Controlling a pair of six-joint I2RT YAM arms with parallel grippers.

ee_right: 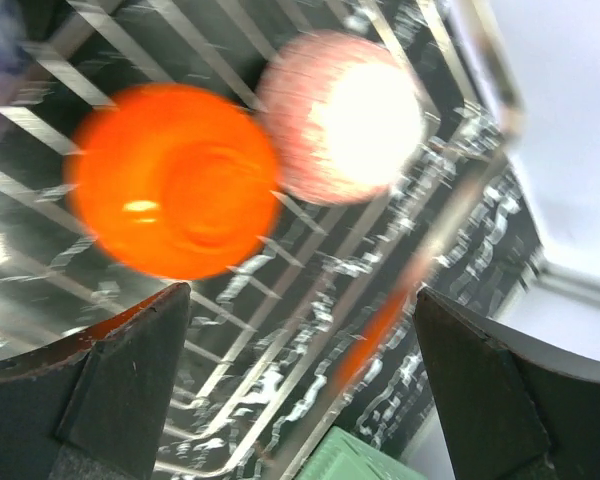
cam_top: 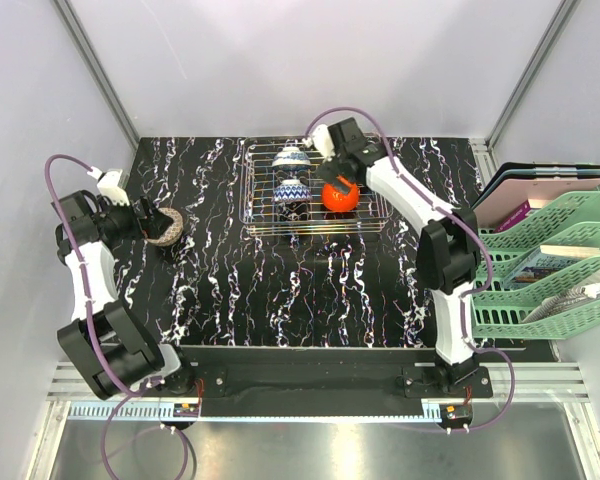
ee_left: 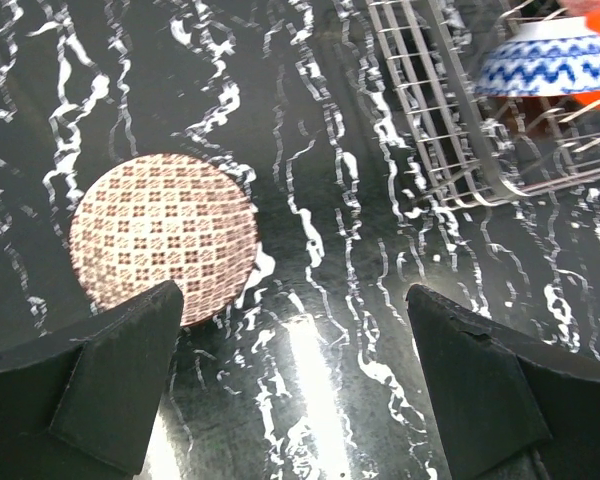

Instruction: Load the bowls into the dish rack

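Observation:
The wire dish rack (cam_top: 365,222) stands at the back middle of the table. It holds two blue-and-white bowls (cam_top: 291,158) (cam_top: 292,193) and an orange bowl (cam_top: 342,198). My right gripper (cam_top: 337,178) hovers over the orange bowl (ee_right: 175,190), open and empty (ee_right: 300,300); this view is blurred. A brown-patterned bowl (cam_top: 166,227) lies upside down on the table at the left. My left gripper (cam_top: 148,221) is open just beside it. In the left wrist view the bowl (ee_left: 163,238) sits ahead and left of the open gripper (ee_left: 293,295), by the left finger (ee_left: 120,370).
Green stacked trays (cam_top: 550,265) with papers stand at the right edge. A corner of them (ee_right: 365,462) shows below the rack in the right wrist view. The rack's corner (ee_left: 450,130) and a blue zigzag bowl (ee_left: 550,60) show at the left wrist view's top right.

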